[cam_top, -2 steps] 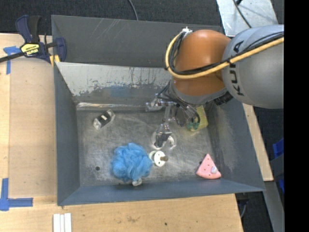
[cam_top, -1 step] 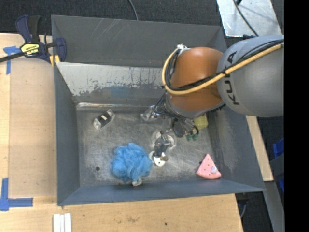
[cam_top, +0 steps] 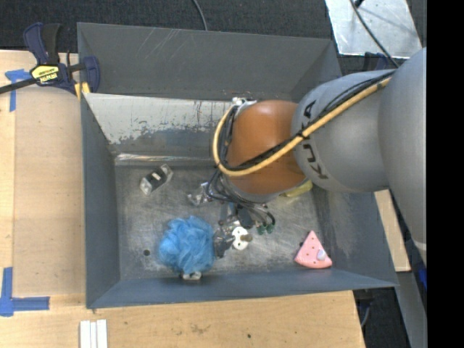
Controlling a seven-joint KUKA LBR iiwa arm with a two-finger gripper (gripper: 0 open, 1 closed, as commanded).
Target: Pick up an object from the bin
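Observation:
My gripper (cam_top: 233, 232) hangs low near the middle of the bin floor, under the orange cover. Just left of it, touching or nearly touching, lies a blue fluffy bath sponge (cam_top: 187, 245) by the front wall. A pink wedge with dark spots, like a watermelon slice (cam_top: 312, 251), rests at the front right. A small grey and black metal clip (cam_top: 154, 179) lies at the back left of the floor. A yellow thing (cam_top: 299, 189) peeks out from under the arm at the right.
The arm with its orange cover and yellow cable hides the middle and back right of the bin floor. Bare floor shows at the left between the clip and the sponge.

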